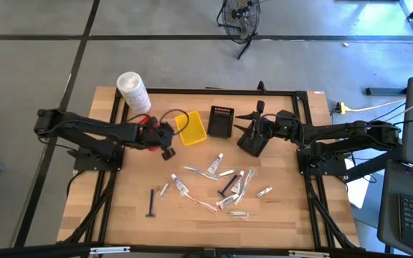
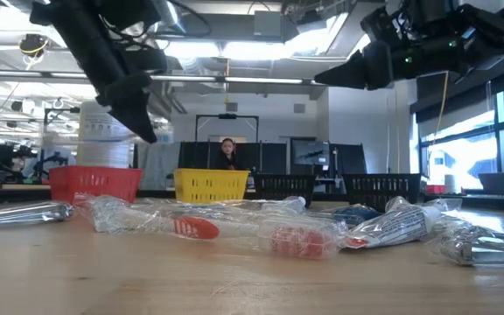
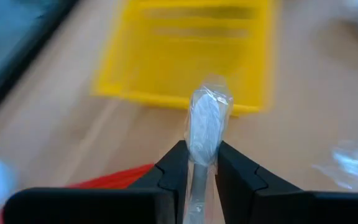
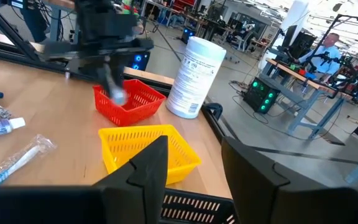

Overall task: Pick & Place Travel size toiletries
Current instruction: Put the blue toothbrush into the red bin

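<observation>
The left gripper (image 3: 201,171) clamped 1 clear-wrapped stick (image 3: 207,124) near the yellow basket (image 1: 191,129); the right gripper (image 4: 194,165) stood open, empty. Most toiletries (image 1: 224,188) remained on the counter (image 1: 120,208).

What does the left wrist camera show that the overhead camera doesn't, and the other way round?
Only the left wrist view shows the grip close up: the left gripper is shut on a clear-wrapped stick, its wrapped head poking out past the fingertips.

Only the high view shows the whole table: the scattered toiletries, the black razor, the black basket, the white tub and the right gripper, open beside the black basket.

Both show the yellow basket, just ahead of the left gripper.
</observation>
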### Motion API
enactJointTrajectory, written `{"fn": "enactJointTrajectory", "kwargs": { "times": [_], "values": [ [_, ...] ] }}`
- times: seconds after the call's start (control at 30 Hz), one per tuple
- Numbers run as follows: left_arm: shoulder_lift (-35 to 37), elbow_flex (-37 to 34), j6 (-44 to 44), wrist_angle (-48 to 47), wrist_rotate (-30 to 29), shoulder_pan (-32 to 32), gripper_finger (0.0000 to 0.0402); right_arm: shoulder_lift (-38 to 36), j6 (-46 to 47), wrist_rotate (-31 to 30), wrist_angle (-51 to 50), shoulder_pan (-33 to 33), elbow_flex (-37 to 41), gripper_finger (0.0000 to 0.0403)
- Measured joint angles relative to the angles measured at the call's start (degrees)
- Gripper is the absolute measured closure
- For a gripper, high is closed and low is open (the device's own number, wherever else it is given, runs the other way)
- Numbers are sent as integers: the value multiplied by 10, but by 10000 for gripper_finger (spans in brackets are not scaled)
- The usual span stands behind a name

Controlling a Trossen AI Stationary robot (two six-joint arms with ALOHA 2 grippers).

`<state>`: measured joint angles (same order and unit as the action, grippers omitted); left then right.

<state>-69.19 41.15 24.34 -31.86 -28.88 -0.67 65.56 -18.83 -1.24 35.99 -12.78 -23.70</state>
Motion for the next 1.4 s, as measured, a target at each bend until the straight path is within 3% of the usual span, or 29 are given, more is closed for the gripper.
{"fn": "enactJointTrajectory", "kwargs": {
  "times": [0.1, 0.17, 0.33, 0.67, 0.97, 1.4],
  "values": [
    [13, 0, 7, -24, -49, -16, 339, 0, 0, -1, 0, 0, 0, 247],
    [15, 0, -46, -27, -60, -26, 339, 0, -2, -8, 0, 0, 0, 249],
    [12, 0, -226, -23, -11, -50, 338, 0, -11, -15, 0, -1, 0, 258],
    [12, -51, -297, 44, 80, -90, 312, 0, -11, -15, 0, 0, 0, 261],
    [12, -81, -328, 80, 85, -122, 299, 0, -11, -13, 0, 0, 0, 252],
    [12, -81, -336, 79, 89, -131, 252, 0, -11, -13, 0, 0, 0, 270]
  ]
}}
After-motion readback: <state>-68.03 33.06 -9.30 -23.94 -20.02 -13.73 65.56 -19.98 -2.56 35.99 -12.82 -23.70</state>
